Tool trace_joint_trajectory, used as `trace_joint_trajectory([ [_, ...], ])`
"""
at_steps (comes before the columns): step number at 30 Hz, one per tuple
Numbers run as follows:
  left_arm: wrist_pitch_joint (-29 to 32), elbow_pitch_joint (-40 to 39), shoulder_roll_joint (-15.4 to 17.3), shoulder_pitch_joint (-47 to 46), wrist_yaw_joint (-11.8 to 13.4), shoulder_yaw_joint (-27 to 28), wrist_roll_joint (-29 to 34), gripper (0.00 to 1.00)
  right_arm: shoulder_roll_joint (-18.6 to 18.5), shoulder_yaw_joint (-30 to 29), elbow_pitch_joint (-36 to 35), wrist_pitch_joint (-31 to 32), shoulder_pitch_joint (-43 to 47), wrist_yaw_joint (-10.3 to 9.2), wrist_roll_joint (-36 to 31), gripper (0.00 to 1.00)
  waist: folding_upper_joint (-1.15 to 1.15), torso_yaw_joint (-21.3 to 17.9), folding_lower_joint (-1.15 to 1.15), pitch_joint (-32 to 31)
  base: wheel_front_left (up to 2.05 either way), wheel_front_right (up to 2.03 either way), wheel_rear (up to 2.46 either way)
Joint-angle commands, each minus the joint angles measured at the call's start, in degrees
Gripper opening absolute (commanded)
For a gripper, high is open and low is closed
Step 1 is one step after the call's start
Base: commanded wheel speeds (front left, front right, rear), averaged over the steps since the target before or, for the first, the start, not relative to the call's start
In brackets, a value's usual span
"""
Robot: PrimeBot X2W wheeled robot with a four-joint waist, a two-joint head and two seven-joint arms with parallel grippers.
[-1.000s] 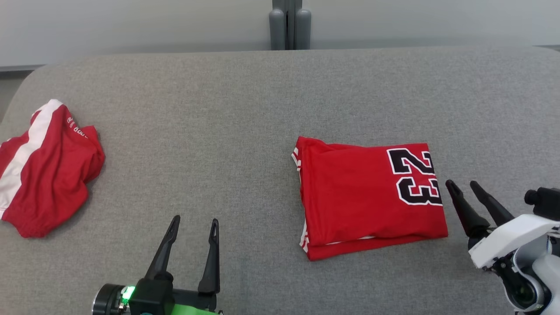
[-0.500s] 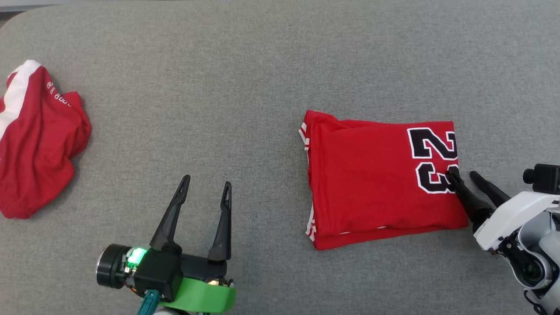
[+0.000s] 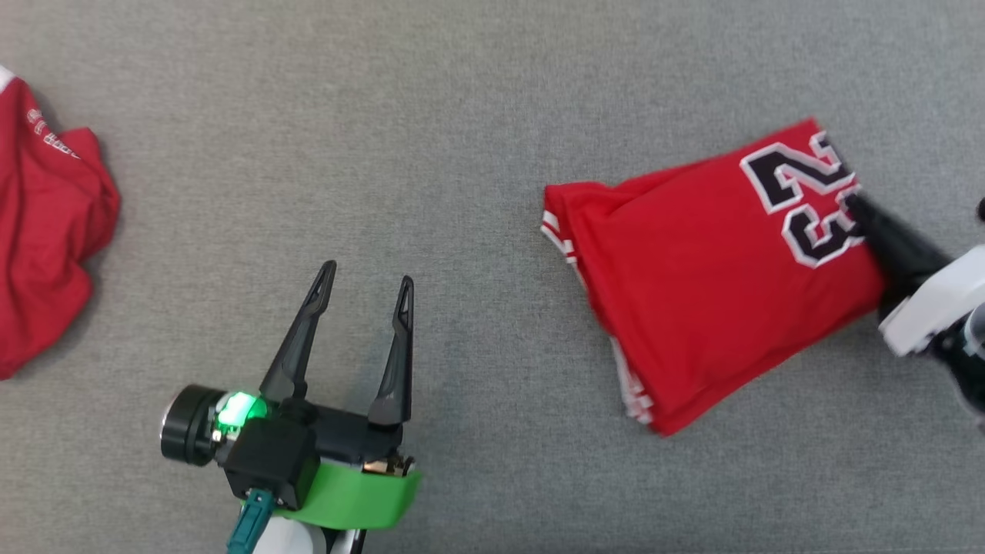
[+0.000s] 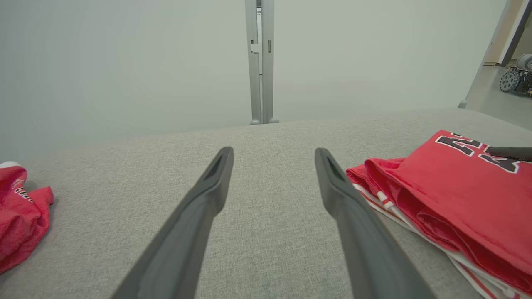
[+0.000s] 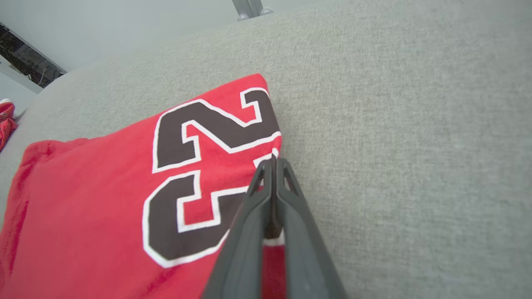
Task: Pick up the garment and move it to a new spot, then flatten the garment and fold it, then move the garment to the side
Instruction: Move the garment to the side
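On the grey padded table (image 3: 462, 115), right of centre, the red no. 23 jersey (image 3: 716, 285) lies as a compact folded rectangle, skewed, w/ layered striped hems at its left end. So pick-up, flattening & folding look done; what's left, by my read, is the last bit: moving it to the side. That step seems under way. The right gripper (image 3: 858, 204) is pinched tight on the jersey's right edge, beside the numerals, fingers pressed together w/ cloth between them. Can't tell if that end is lifted off the table. The left gripper (image 3: 368, 273) hangs spread wide, holding nothing, well apart from the jersey. A crumpled red-and-white garment (image 3: 46, 223) sits at the far left, untouched.
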Motion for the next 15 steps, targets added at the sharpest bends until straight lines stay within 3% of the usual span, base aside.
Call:
trace_joint_trajectory([
  [1,-0.18,-0.84,0.11,-1.59,-0.4,0.04,0.41,1.0,-1.17,-0.53,0.12,-0.66,-2.71,-0.1,-0.89,0.0,0.0,-1.99,-0.01,3.85,0.0,0.0,0.0],
  [7,-0.12,-4.34,0.87,-5.96,-2.88,-1.17,3.07,1.0,-5.24,-3.16,2.61,-1.49,-13.95,-0.1,-2.62,0.0,0.0,-5.01,-0.01,11.58,0.0,0.0,0.0],
  [15,-0.12,-8.45,3.45,-9.85,-3.67,-3.69,5.5,1.0,-9.25,-6.92,7.69,-2.43,-21.17,-0.1,-2.39,0.0,0.0,-8.13,-0.01,17.16,0.0,0.0,0.0],
])
